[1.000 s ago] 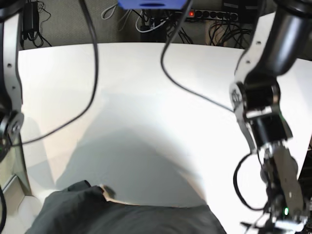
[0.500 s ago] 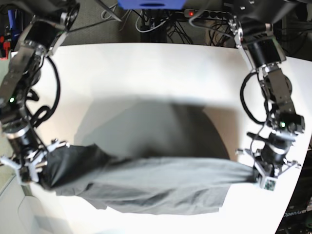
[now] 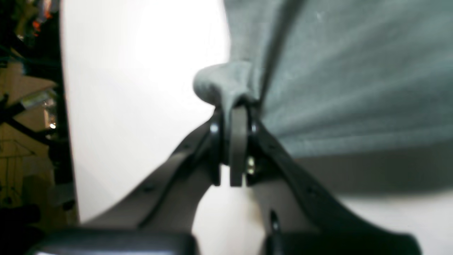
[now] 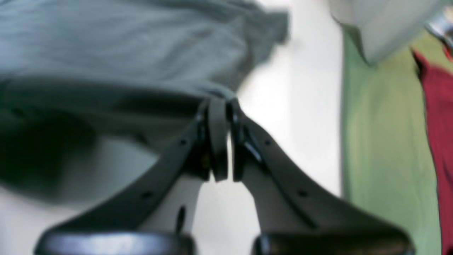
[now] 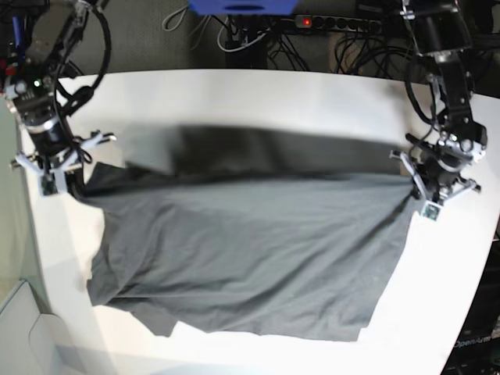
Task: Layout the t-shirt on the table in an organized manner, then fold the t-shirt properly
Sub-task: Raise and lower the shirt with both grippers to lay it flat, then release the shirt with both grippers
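Note:
The dark grey t-shirt [image 5: 250, 250] is stretched between both arms above the white table [image 5: 234, 101], its lower part spread toward the front edge. In the base view my left gripper [image 5: 418, 191] pinches its right corner. The left wrist view shows that gripper [image 3: 235, 109] shut on a bunched fold of the t-shirt [image 3: 354, 71]. My right gripper [image 5: 74, 183] holds the left corner. In the right wrist view, the right gripper [image 4: 221, 104] is shut on the t-shirt [image 4: 124, 46] hem.
Black cables and a power strip [image 5: 336, 23] lie behind the table's far edge. A blue object [image 5: 242, 6] hangs at top centre. Green and red floor patches [image 4: 389, 141] show past the table edge in the right wrist view.
Both arms have swung back and down with the shirt. The t-shirt went from a bundle at the front edge to a wide spread sheet farther up the table.

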`<state>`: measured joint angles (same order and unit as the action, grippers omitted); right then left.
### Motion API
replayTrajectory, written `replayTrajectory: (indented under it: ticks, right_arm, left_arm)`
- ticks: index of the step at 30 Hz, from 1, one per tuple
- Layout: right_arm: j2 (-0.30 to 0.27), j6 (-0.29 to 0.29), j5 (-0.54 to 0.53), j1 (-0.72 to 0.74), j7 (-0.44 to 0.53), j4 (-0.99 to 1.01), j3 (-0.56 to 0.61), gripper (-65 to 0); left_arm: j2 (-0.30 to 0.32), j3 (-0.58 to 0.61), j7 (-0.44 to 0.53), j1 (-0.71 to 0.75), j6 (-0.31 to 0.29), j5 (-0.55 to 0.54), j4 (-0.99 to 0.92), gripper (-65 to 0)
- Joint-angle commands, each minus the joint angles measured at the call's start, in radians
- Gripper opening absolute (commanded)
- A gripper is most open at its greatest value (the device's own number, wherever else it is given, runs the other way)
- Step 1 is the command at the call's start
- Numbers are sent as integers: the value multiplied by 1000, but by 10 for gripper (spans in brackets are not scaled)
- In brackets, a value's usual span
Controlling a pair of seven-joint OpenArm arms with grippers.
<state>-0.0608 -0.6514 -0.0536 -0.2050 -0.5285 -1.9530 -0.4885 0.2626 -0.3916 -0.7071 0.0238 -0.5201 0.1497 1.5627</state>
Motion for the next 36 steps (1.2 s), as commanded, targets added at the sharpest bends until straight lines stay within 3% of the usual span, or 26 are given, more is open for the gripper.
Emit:
replayTrajectory:
  ticks: [1, 10, 21, 23, 28, 30, 32, 36]
  right_arm:
    - [-15, 11, -12, -7, 29, -21, -6, -650]
    - [-24, 9, -10, -172, 31, -13, -17, -650]
    - [-24, 8, -10, -207, 29, -6, -23, -640]
    - [-24, 8, -10, -213, 29, -6, -23, -595]
    - [-26, 8, -10, -238, 29, -7, -17, -374]
    - [-26, -21, -10, -241, 29, -7, -25, -302]
    - [-26, -47, -9, -239, 31, -7, -43, -270]
    - [-21, -47, -10, -192, 31, -7, -82, -271]
  left_arm:
    - [16, -2, 11, -5, 16, 8, 35, -649]
    - [19, -4, 10, 163, 16, 9, 169, -649]
    - [33, 3, -26, 219, 16, 46, 175, -634]
    - [30, 4, -64, 210, 7, 90, 175, -583]
    - [22, -5, -79, 218, -96, 153, 204, -325]
    - [22, -5, -87, 219, -143, 155, 229, -244]
    - [24, -7, -87, 230, -178, 155, 252, -195]
    - [22, -7, -87, 218, -178, 150, 307, -139]
